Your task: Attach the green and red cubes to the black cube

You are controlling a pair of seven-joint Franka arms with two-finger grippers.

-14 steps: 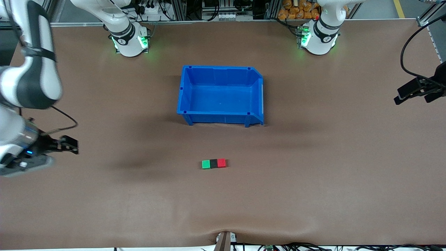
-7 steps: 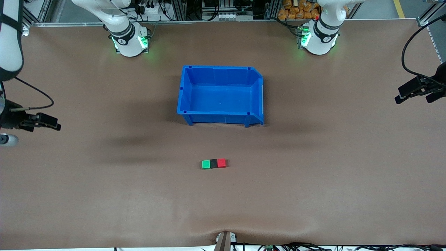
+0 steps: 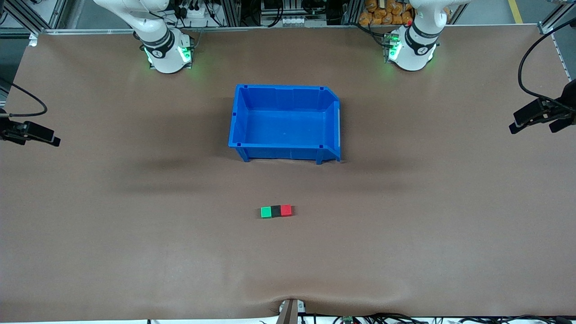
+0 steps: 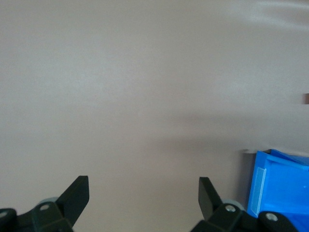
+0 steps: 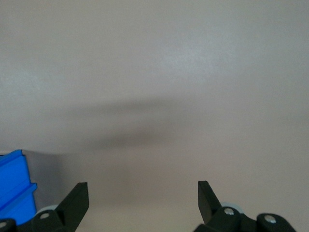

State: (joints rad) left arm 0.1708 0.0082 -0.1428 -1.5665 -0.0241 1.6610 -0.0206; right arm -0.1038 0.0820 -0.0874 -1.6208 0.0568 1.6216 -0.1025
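The green cube [image 3: 266, 212], the black cube [image 3: 276, 211] and the red cube [image 3: 286, 210] lie in one touching row on the brown table, black in the middle, nearer to the front camera than the blue bin [image 3: 285, 91]. My right gripper [image 3: 42, 136] is open and empty, up at the right arm's end of the table. My left gripper [image 3: 535, 119] is open and empty at the left arm's end. In the left wrist view the gripper [image 4: 144, 189] is over bare table, and so is the gripper in the right wrist view [image 5: 143, 192].
The blue bin stands open and empty in the table's middle, between the arm bases and the cube row. A corner of it shows in the left wrist view [image 4: 280, 186] and in the right wrist view [image 5: 14, 186]. Cables hang by both grippers.
My right arm has drawn back and up toward its end of the table, away from the cubes. The left arm and the cube row have not moved.
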